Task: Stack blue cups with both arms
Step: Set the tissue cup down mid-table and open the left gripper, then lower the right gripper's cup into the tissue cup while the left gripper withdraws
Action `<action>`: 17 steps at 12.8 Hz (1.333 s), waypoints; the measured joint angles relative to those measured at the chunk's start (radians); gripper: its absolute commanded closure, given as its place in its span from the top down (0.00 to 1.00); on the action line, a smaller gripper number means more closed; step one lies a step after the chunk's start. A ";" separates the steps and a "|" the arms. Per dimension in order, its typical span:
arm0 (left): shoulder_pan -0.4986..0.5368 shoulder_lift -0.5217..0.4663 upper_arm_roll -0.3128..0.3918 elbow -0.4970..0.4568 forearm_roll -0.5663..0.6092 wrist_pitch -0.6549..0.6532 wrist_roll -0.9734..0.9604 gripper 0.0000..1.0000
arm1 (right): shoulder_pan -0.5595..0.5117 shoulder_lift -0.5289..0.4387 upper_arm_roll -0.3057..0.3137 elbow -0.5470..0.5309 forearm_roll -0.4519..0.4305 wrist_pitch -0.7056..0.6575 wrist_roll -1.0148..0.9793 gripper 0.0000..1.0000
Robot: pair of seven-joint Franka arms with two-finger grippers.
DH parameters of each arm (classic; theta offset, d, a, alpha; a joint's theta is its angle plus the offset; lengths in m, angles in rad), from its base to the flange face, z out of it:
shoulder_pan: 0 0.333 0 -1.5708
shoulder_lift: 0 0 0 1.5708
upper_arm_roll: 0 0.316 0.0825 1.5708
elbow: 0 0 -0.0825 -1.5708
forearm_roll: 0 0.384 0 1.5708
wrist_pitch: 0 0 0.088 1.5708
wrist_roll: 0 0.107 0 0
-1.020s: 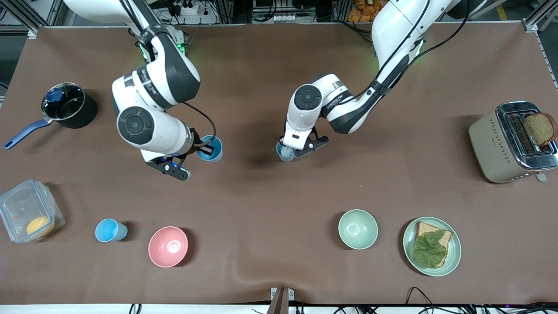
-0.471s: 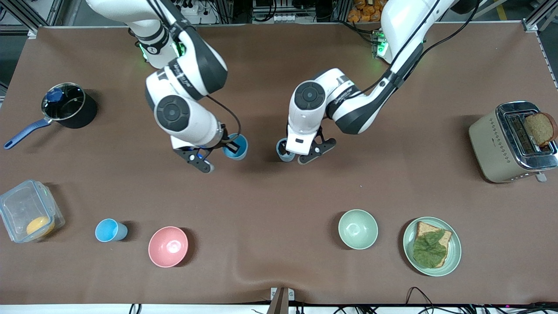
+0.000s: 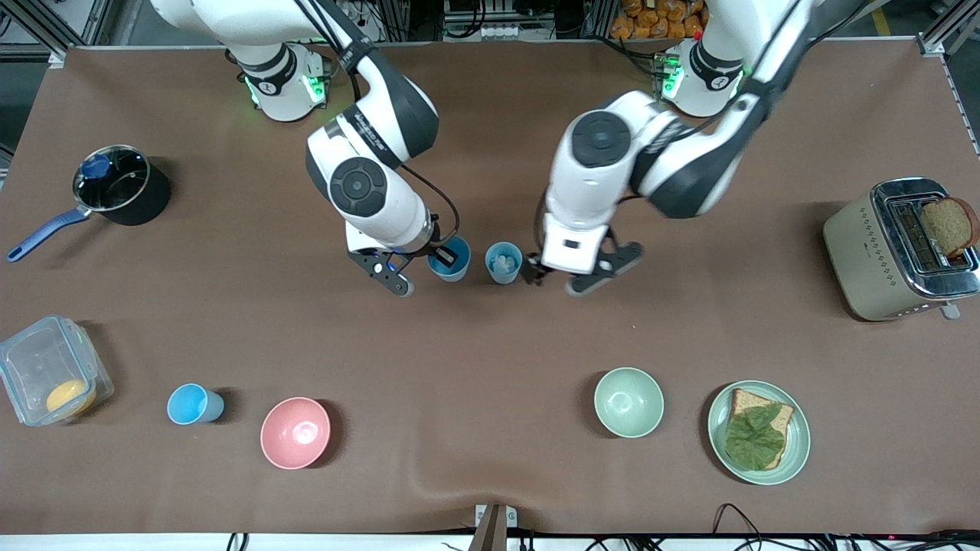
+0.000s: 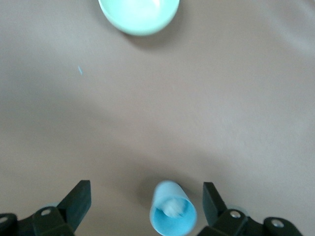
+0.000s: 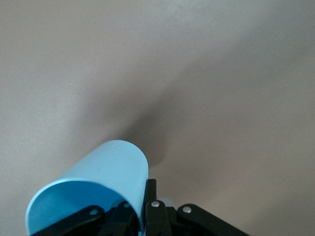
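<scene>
held cup (image 3: 449, 258) beside standing cup (image 3: 503, 262), seemingly apart, mid-table

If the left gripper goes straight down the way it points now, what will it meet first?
Probably only the bare table. The left gripper is open and points down; the grey-blue cup stands free between its fingers in the left wrist view, though the front view suggests it is off to one side.

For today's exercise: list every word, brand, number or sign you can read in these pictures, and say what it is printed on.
None can be read.
Right arm: a line of lettering on its dark band, too small to read.
Left arm: no legible marking.
Toaster: no readable label.
</scene>
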 measured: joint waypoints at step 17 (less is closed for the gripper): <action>0.457 -0.177 0.001 0.000 -0.041 -0.137 0.916 1.00 | 0.143 0.099 0.000 0.017 0.023 0.141 0.185 0.00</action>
